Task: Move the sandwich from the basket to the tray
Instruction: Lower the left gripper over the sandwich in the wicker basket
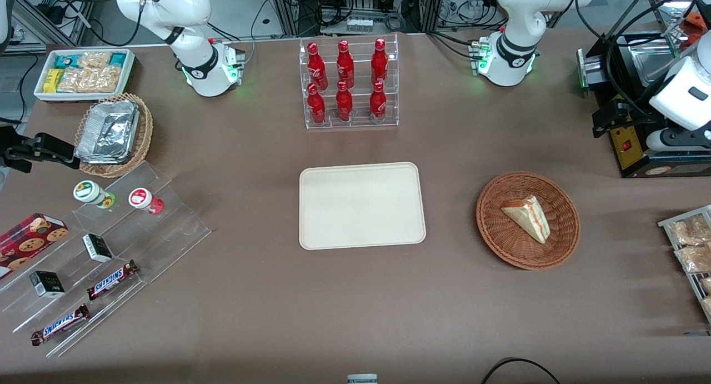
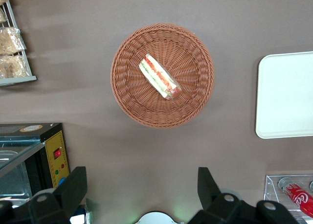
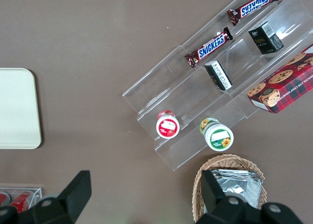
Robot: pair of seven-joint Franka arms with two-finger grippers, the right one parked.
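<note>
Jaws spread wide, my gripper [image 2: 142,192] hangs high, probably well above the table. Nothing moved yet: sandwich [image 1: 527,218] lies in the basket [image 1: 497,237]; tray [image 1: 361,205] bare.

- The sandwich [image 1: 527,218] lies in the basket [image 1: 502,239] on the counter [image 1: 355,306].
- The tray [image 1: 362,205] sits beside the basket, apart from it.
- The tool is in sight.

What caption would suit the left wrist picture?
Open gripper hovers off to the side of the sandwich lying in its basket, tray waiting beside.
</note>
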